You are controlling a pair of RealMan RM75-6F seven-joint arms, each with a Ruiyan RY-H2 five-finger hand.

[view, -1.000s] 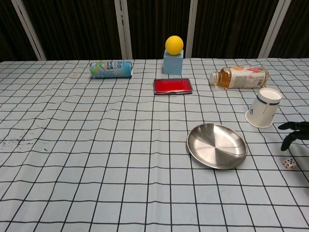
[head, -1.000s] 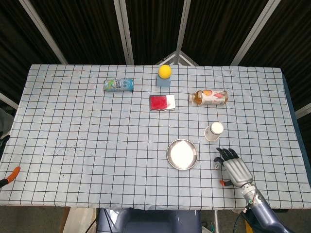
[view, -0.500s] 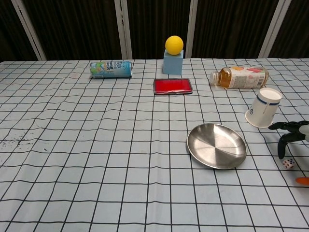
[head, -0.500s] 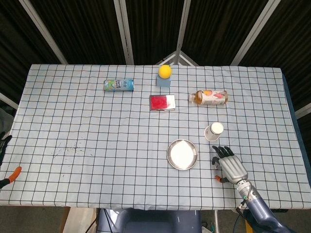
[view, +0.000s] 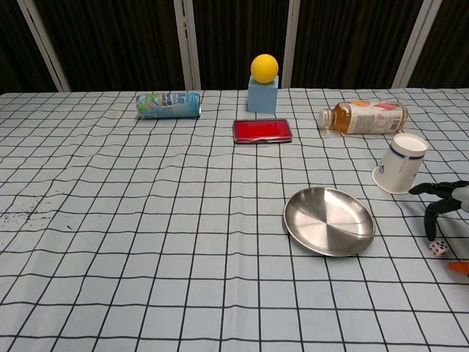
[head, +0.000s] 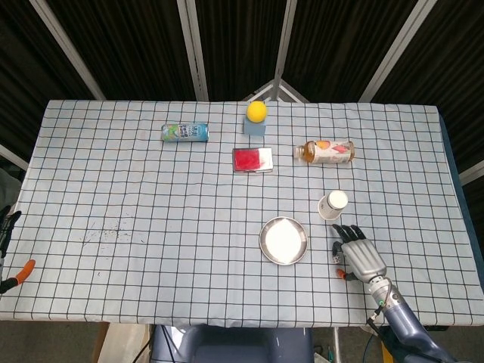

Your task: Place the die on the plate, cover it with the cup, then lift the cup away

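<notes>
Nothing done yet, by my read. The die (view: 438, 248) sits on the checked tablecloth (view: 146, 220), right of the plate (view: 329, 221) and apart from it; the plate is bare. The cup (view: 400, 163) stands upside down behind the die, mouth down, untouched. All three steps remain: die onto plate, cup over it, cup off.

My right hand (head: 360, 257) hangs over the die with fingers spread and curved down; in the chest view one dark fingertip (view: 430, 235) is just beside the die, thumb's orange tip low at the frame edge. No grasp that I can see; contact I can't tell. It holds nothing.

My left hand (head: 7, 227) barely shows at the table's left edge; its state I can't tell.
</notes>
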